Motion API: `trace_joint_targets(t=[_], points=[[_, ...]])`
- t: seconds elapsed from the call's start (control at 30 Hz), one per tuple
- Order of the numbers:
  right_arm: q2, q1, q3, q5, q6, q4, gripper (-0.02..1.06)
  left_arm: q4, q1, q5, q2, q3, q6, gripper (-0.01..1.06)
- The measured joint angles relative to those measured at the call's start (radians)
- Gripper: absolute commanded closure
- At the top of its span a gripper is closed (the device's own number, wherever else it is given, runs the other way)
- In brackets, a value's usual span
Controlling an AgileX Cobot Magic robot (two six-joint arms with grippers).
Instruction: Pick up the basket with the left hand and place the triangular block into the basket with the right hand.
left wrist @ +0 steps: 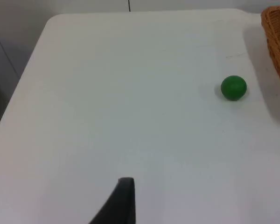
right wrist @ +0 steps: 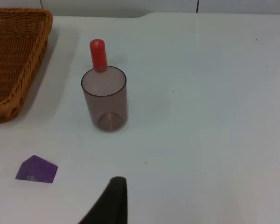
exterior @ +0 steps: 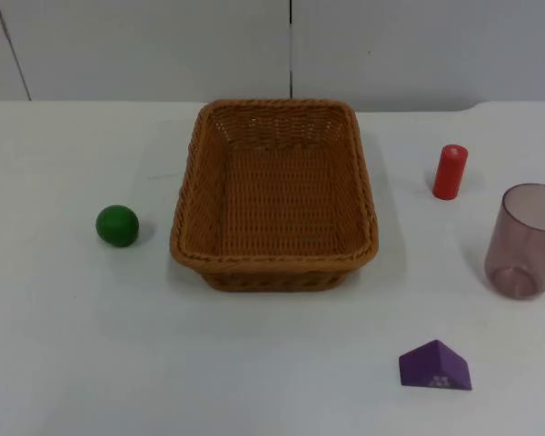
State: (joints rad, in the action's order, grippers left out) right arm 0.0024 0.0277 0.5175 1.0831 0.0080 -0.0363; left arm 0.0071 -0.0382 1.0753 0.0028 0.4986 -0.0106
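- A brown wicker basket point(exterior: 274, 193) stands flat on the white desk point(exterior: 73, 345), about mid-desk in the top view, its open side up and nothing inside it.
- The purple triangular block point(exterior: 434, 365) lies on the desk nearer the front edge, off the basket's right front corner and well apart from it; nothing touches it.
- A green ball point(exterior: 117, 225) rests just beside the basket's left wall, with a gap between them.
- A red cylinder point(exterior: 450, 172) stands upright to the right of the basket.
- A translucent purplish cup point(exterior: 525, 240) stands upright, open end up, in front of and to the right of the red cylinder, near it but apart.
- The left pincer point(left wrist: 123, 198) hangs above bare desk, well apart from the green ball and from the basket's edge point(left wrist: 276, 42); one black fingertip is seen, so I cannot tell whether it is spread or pressed together.
- The right pincer point(right wrist: 113, 198) hangs above the desk, with the triangular block point(right wrist: 36, 169) near it to one side and the cup point(right wrist: 104, 98) beyond, the red cylinder point(right wrist: 98, 55) behind the cup; whether its fingers are spread I cannot tell.
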Motion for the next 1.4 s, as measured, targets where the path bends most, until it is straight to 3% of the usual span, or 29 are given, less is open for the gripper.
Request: trace_joint_targets(t=[0.23, 0.37, 0.5, 0.67, 0.8, 1.2, 1.4], points=[[0.018, 0.000, 0.014, 0.007, 0.000, -0.002, 0.00, 0.009, 0.000, -0.012, 0.042, 0.032, 0.057, 0.00], [0.107, 0.000, 0.063, -0.020, -0.002, -0.022, 0.00, 0.059, 0.000, -0.075, 0.142, 0.092, 0.098, 0.00], [0.305, 0.000, 0.179, -0.132, 0.004, -0.054, 0.00, 0.099, 0.000, -0.172, 0.348, 0.214, 0.149, 0.00], [0.438, 0.000, 0.268, -0.197, 0.021, -0.057, 0.00, 0.099, 0.000, -0.204, 0.478, 0.304, 0.153, 0.00], [0.612, 0.000, 0.393, -0.264, 0.025, -0.010, 0.00, 0.099, 0.000, -0.253, 0.644, 0.409, 0.156, 0.00], [0.810, 0.000, 0.497, -0.292, -0.008, 0.036, 0.00, 0.044, 0.000, -0.346, 0.903, 0.457, 0.156, 0.00], [0.840, 0.000, 0.506, -0.296, -0.035, 0.036, 0.00, -0.055, 0.002, -0.425, 1.069, 0.457, 0.123, 0.00]])
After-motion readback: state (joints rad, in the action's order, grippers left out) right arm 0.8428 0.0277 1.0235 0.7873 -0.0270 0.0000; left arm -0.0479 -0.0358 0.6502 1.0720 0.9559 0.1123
